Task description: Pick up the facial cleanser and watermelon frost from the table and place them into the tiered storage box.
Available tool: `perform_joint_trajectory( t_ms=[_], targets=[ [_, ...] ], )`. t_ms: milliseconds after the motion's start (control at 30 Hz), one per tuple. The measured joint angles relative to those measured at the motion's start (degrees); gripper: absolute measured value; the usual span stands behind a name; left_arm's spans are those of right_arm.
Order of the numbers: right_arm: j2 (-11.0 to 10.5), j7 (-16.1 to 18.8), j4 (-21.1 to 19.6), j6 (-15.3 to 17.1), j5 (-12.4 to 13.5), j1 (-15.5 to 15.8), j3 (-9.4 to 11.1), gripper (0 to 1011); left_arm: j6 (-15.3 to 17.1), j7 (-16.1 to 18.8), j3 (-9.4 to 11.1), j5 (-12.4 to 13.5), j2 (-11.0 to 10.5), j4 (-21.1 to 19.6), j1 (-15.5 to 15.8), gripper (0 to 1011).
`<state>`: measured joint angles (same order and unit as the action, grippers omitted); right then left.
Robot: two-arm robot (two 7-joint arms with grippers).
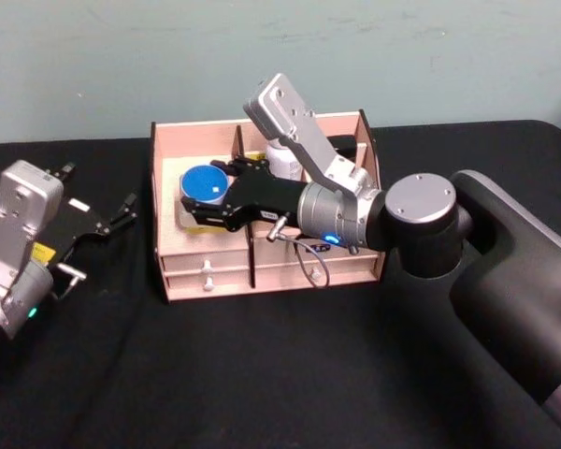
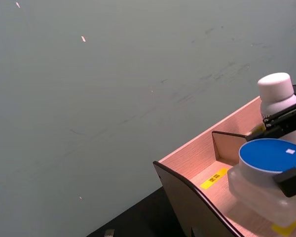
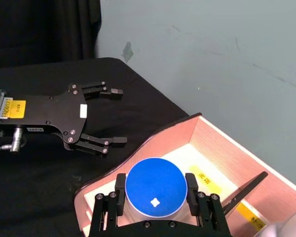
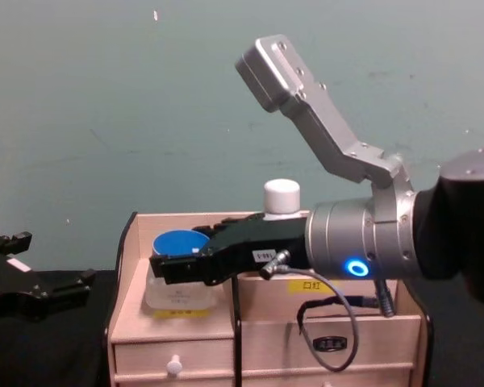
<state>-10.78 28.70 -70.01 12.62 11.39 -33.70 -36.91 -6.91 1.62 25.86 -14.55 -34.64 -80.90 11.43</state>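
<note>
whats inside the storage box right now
In the tiered storage box, a blue-lidded clear jar sits in the left compartment, the right gripper around it. A white-capped bottle stands further back. The arm covers the right compartments; drawers are shut.

Right tool [image 3: 155, 197] clamped closed, arm extended; left tool [image 3: 108, 116] spread open.

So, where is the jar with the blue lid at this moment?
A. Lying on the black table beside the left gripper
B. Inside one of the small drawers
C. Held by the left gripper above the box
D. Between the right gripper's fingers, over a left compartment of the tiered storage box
D: the right gripper has its fingers on both sides of the blue-lidded jar, which is at a left compartment of the tiered storage box; the left gripper is open over the table, apart from it.
</note>
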Motion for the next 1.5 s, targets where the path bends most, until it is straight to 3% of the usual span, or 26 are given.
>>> perform_joint_trajectory(
  t_ms=[467,633,800,1033,1233,1500],
  targets=[
    [0.5,-0.1,1.2,0.1,-0.2,0.0,0.1,730,0.0,0.0,0.0,0.0,0.0,0.0,0.0,1010],
    [0.7,-0.2,1.8,-0.5,-0.4,0.0,0.3,869,0.0,0.0,0.0,0.0,0.0,0.0,0.0,1010],
    [0.6,-1.0,0.8,-3.4,-0.6,0.8,1.3,982,0.0,0.0,0.0,0.0,0.0,0.0,0.0,1010],
    [0.4,-0.9,-0.5,-5.3,-0.5,1.3,2.1,1002,0.0,0.0,0.0,0.0,0.0,0.0,0.0,1010],
    [-0.4,-0.4,-3.5,-5.7,0.4,2.4,2.8,1002,0.0,0.0,0.0,0.0,0.0,0.0,0.0,1009],
    [-3.4,-0.1,-11.2,-6.9,2.1,5.8,4.0,1002,0.0,0.0,0.0,0.0,0.0,0.0,0.0,1010]
  ],
)
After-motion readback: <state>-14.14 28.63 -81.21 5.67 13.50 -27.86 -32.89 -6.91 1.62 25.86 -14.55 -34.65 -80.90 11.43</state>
